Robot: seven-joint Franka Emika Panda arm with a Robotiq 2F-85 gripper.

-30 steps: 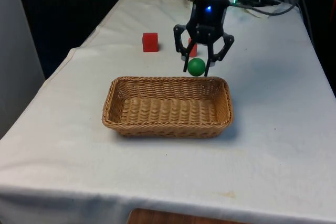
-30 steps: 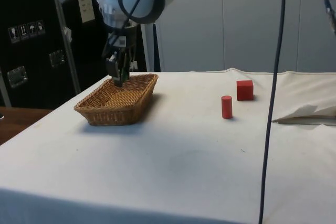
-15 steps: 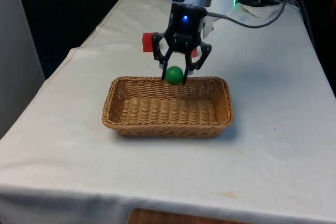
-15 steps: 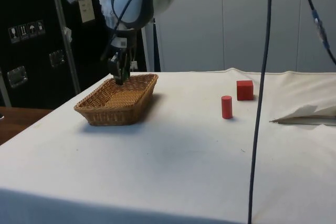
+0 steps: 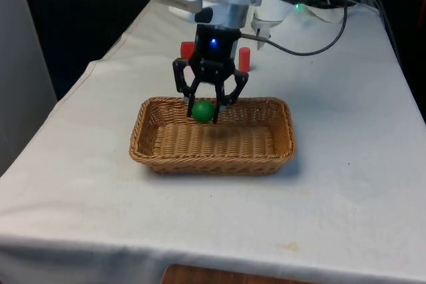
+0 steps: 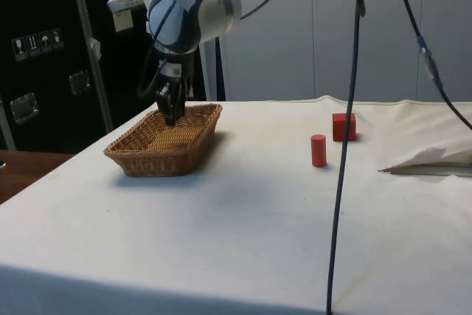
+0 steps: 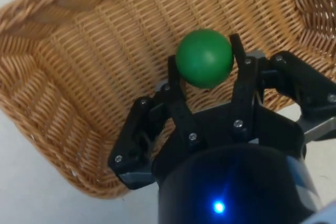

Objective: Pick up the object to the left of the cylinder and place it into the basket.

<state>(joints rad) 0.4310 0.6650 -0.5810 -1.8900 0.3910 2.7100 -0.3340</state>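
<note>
The pincer point(image 5: 204, 103) hangs over the far part of the wicker basket point(image 5: 279, 147), its two fingers point(image 7: 242, 80) pinching a green ball point(image 5: 202, 110) between them. The ball sits at the fingertips, held clear above the woven floor of the basket, close to the far rim and somewhat toward the front view's left of the basket's middle. In the wrist view the ball point(image 7: 204, 58) shows against the basket's weave point(image 7: 79, 72), one finger pressed on each side of it. From the side, the pincer point(image 6: 171, 112) reaches down just inside the basket point(image 6: 151, 158).

Farther back on the white-clothed surface point(image 5: 346, 184), a red cylinder point(image 5: 244, 59) stands upright, and a red cube point(image 5: 187, 49) lies to the front view's left of it, partly hidden behind the arm. In the side view the cylinder point(image 6: 318, 150) and the cube point(image 6: 344, 127) stand near each other, well apart from the basket.
</note>
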